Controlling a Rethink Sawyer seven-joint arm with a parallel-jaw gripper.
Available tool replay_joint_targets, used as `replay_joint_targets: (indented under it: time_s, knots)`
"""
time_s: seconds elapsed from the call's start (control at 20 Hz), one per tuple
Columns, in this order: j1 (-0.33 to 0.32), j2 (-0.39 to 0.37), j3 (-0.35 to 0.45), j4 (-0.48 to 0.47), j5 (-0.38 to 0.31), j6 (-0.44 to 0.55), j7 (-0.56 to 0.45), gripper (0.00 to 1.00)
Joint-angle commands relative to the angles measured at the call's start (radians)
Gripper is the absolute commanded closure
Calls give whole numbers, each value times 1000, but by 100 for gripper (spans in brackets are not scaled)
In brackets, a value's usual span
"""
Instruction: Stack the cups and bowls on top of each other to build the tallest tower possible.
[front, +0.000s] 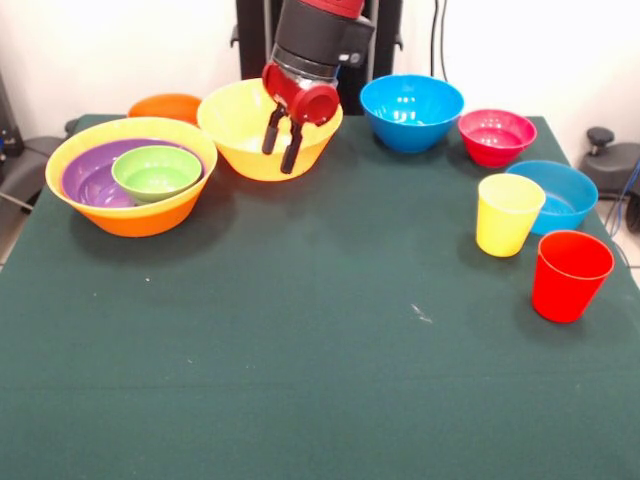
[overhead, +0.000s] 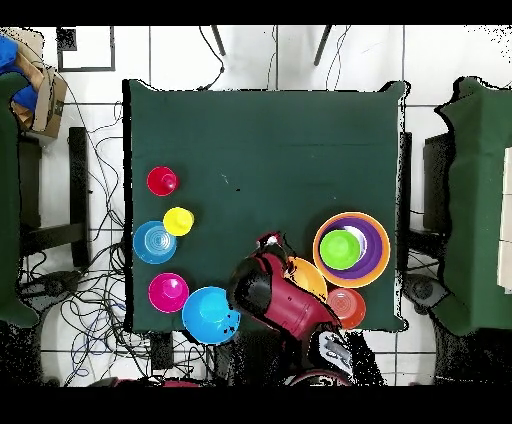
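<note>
While the arm (front: 318, 40) leans down, its empty gripper (front: 281, 140) hangs parted before the yellow bowl (front: 240, 125)

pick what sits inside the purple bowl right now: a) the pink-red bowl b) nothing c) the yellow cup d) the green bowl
d: the green bowl rests inside the purple bowl, which itself sits in a large yellow-orange bowl; the yellow cup and pink-red bowl stand apart on the table's other side.
</note>
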Motion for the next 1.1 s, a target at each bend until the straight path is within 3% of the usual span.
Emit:
replay_joint_targets:
  time_s: [0.05, 0.2, 0.45, 0.75, 1.1]
  knots:
    - [6, 8, 0, -59, 10, 386, 9, 0]
    - [49, 25, -12, -42, 34, 363, 63, 0]
    - [24, 60, 29, -1, -2, 248, 119, 0]
    - [-42, 180, 53, -135, -25, 182, 73, 0]
    - [-57, 218, 41, -256, 1, 260, 42, 0]
